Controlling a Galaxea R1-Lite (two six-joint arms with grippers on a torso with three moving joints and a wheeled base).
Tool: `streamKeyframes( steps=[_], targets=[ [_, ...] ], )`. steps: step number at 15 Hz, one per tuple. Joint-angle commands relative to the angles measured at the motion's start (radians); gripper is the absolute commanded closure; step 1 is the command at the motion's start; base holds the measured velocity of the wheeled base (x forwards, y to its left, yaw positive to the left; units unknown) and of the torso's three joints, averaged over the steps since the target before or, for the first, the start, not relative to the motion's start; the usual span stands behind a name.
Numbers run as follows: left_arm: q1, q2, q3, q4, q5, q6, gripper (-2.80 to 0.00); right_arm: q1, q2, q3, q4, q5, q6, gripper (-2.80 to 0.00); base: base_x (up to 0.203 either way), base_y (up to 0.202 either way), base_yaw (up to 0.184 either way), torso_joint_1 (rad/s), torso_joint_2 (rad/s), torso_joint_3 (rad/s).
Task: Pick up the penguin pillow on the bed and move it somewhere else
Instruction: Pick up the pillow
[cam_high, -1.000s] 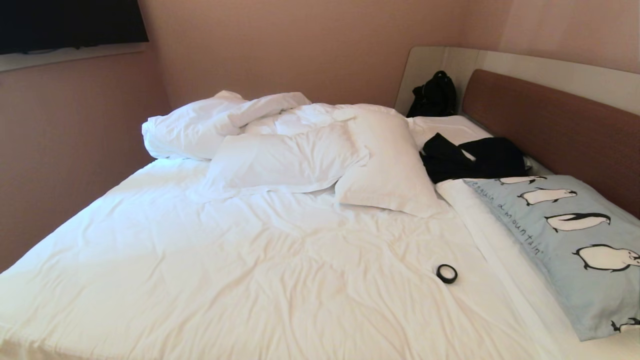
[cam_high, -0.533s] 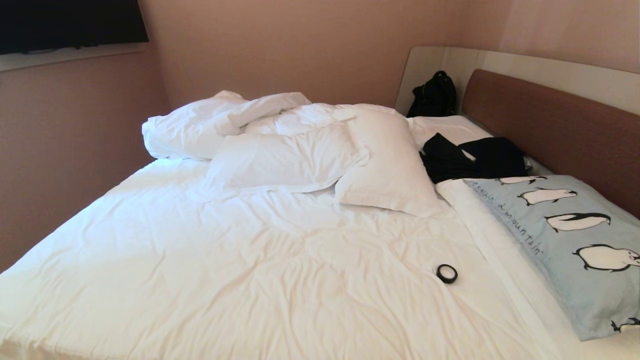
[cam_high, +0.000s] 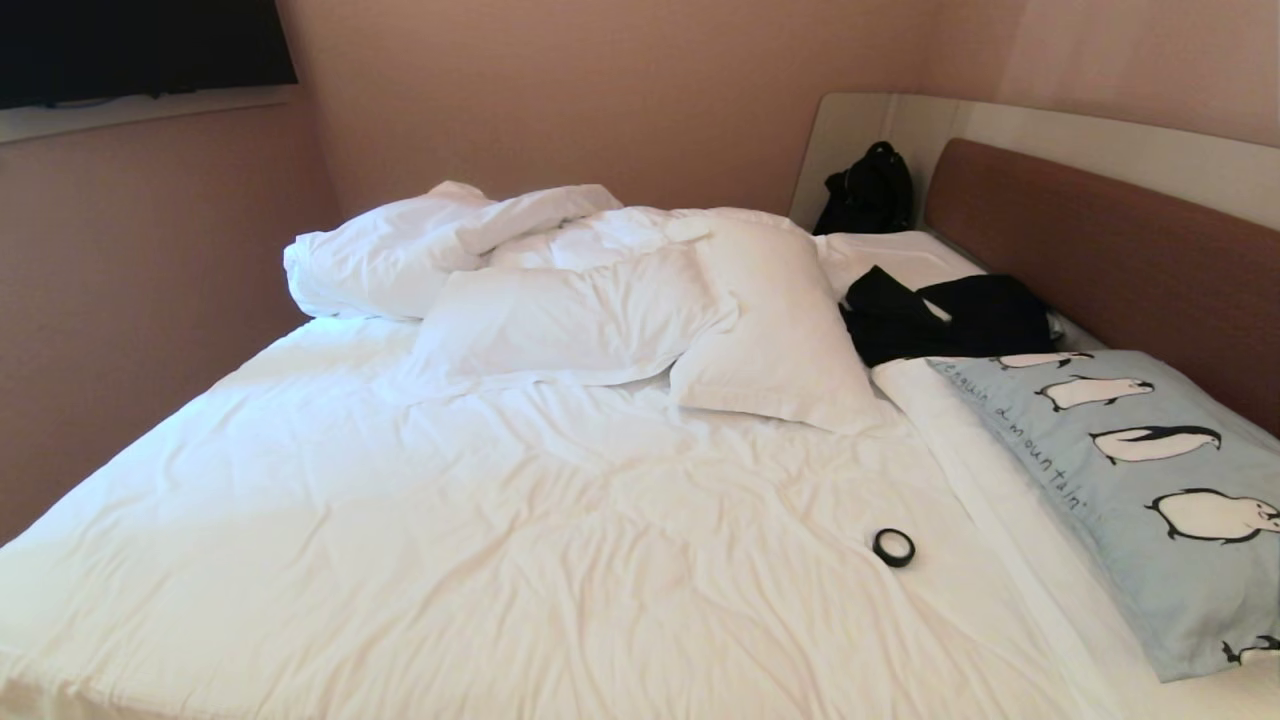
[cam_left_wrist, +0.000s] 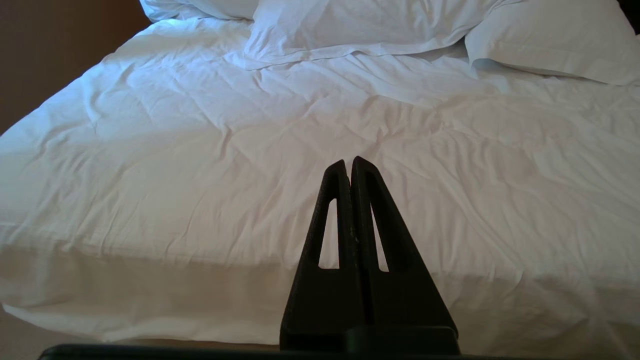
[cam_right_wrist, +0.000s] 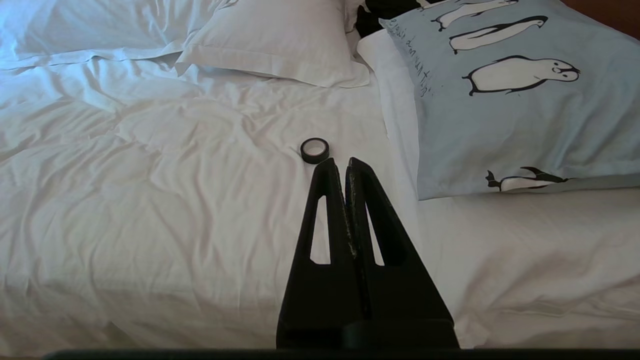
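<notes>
While neither arm shows in the head view, the rectangular light blue penguin pillow lies at the right side of the large white-sheeted bed, against the brown wooden headboard, with a crumpled black garment at its far end and a small black tape ring on the sheet just beside its white under-pillow.

Seen from the left wrist, the left gripper has its black triangular jaws pressed together on nothing, hanging near the mattress edge; only wrinkled sheet and plain white pillows lie ahead of the jaws, well apart from them.

Seen from the right wrist, the right gripper is likewise clenched and empty. The tape ring sits just past the jaw tips, and the penguin pillow lies ahead and off to one side, apart from them.

The pillow looks soft, light and floppy, so it will probably sag when lifted; pinching a bunch of cover at the nearest corner seems the surest hold.
</notes>
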Motion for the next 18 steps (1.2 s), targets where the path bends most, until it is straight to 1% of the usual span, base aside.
streamKeyframes(
  steps=[1, 3, 6, 9, 12, 15, 18],
  targets=[
    [0.000, 0.000, 0.002, 0.000, 0.000, -0.001, 0.00, 0.000, 0.000, 0.000, 0.000, 0.000, -0.003, 0.00, 0.000, 0.000, 0.000, 0.000, 0.00, 0.000],
    [0.000, 0.000, 0.002, 0.000, 0.000, -0.001, 0.00, 0.000, 0.000, -0.035, 0.003, 0.005, -0.006, 0.00, 0.000, 0.000, 0.000, 0.000, 0.00, 0.000],
    [0.000, 0.000, 0.002, 0.000, 0.000, 0.000, 0.00, 0.001, 0.049, -0.166, 0.069, 0.014, -0.006, 0.00, 0.000, 0.000, 0.000, 0.000, 0.00, 0.000],
    [0.000, 0.000, 0.002, 0.000, 0.000, 0.000, 0.00, 0.001, 0.156, -0.229, 0.083, 0.014, -0.003, 0.00, 0.000, 0.000, 0.000, 0.000, 0.00, 0.000],
    [0.000, 0.000, 0.002, 0.000, 0.000, -0.001, 0.00, 0.000, 0.330, -0.284, 0.077, 0.006, 0.004, 0.00, 0.000, 0.000, 0.000, 0.000, 0.00, 0.000],
    [0.000, 0.000, 0.002, 0.000, 0.000, -0.001, 0.00, -0.001, 0.525, -0.367, 0.015, 0.002, 0.056, 0.00, 0.000, 0.000, 0.000, 0.000, 0.00, 0.000],
    [0.000, 0.000, 0.002, 0.000, 0.000, -0.001, 0.00, -0.006, 0.762, -0.412, -0.136, -0.011, 0.091, 0.00, 0.000, 0.000, 0.000, 0.000, 0.00, 0.000]
  ],
)
